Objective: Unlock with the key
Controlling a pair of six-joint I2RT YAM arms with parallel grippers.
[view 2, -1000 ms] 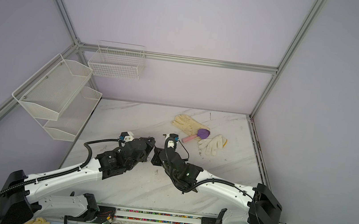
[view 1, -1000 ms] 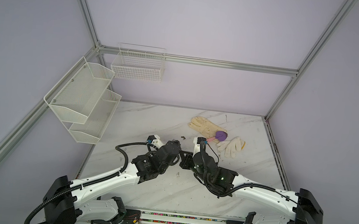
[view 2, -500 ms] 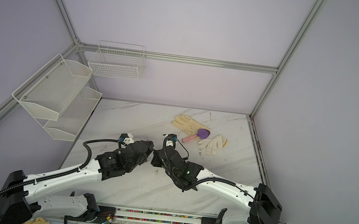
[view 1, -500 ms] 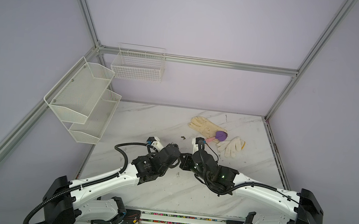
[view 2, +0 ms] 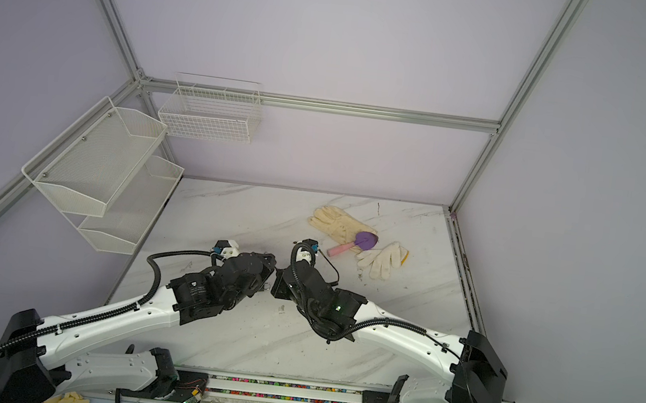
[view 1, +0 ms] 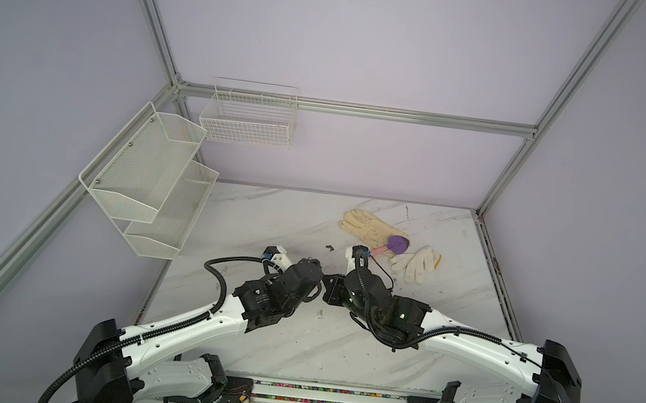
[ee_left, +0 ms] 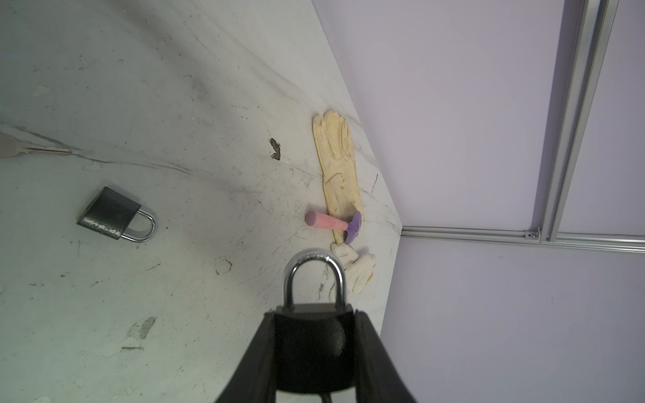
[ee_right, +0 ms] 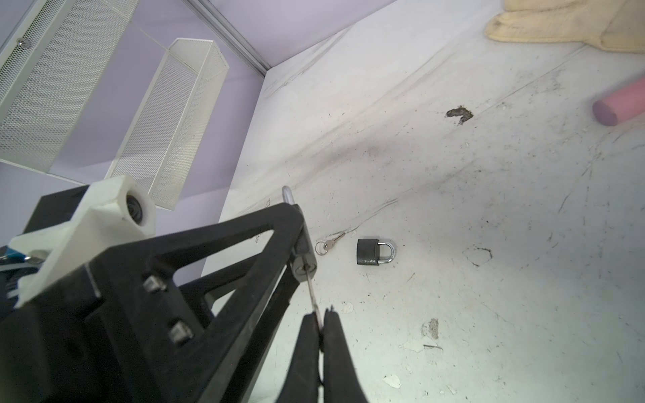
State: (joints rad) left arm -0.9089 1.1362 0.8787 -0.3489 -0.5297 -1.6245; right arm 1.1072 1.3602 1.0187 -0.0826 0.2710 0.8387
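At the front of the tabletop [view 1: 268, 221] the left arm [view 1: 180, 325] and the right arm [view 1: 475, 349] reach inward, and their wrists meet near the middle in both top views. The left jaws are clamped on the dark body of the padlock [ee_left: 310, 349], one on each narrow side, and they hold it clear of the tabletop. Its shackle [ee_left: 314, 275] stands out past their tips, with both legs in the body. The right jaws are pressed together on the head of the key [ee_right: 310, 289]. The blade of the key reaches the keyhole in the bottom face of the padlock; how deep it sits, I cannot tell. Beyond them a second padlock [ee_right: 373, 252] lies flat with its shackle shut, and a spare key [ee_right: 330, 242] on a ring lies just beside it. Farther on there is a dark scrap [ee_right: 460, 114]. Then comes a trowel [view 1: 393, 244] with a pink handle, its purple blade on the yellow glove [view 1: 368, 227], and a white glove [view 1: 414, 262] just beside. A mesh rack [view 1: 148, 177] hangs on the left wall and a wire basket [view 1: 250, 118] on the back wall.
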